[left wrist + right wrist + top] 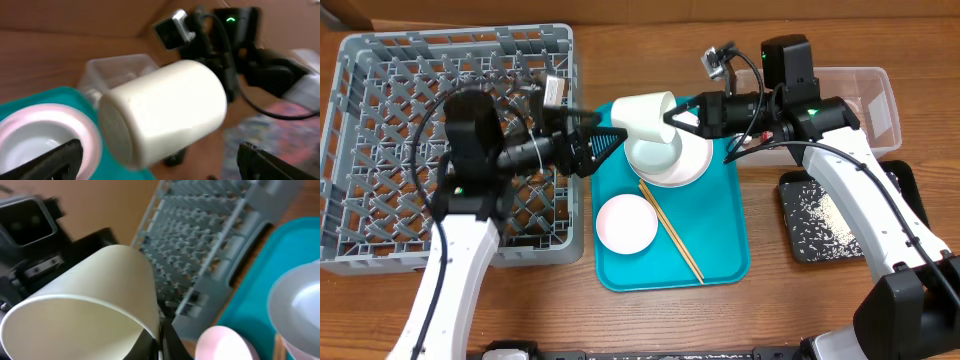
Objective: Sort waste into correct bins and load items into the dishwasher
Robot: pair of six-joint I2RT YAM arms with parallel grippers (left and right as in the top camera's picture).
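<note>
White cup (pixel 642 113), rim pinched by right pincer (pixel 667 118), hangs before spread left pincer (pixel 618 138) above teal tray (pixel 720 240).

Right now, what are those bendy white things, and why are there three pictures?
They are two robot arms, the left arm and the right arm. One picture looks down from above the table. The other two come from little cameras on each wrist. The right end effector pinches the rim of a white cup, held in the air. The left end effector is open and close to the cup's bottom, not gripping it. On the table are a grey dish rack, a teal tray with a pink bowl and chopsticks, a clear tub, and a black tray with rice.
</note>
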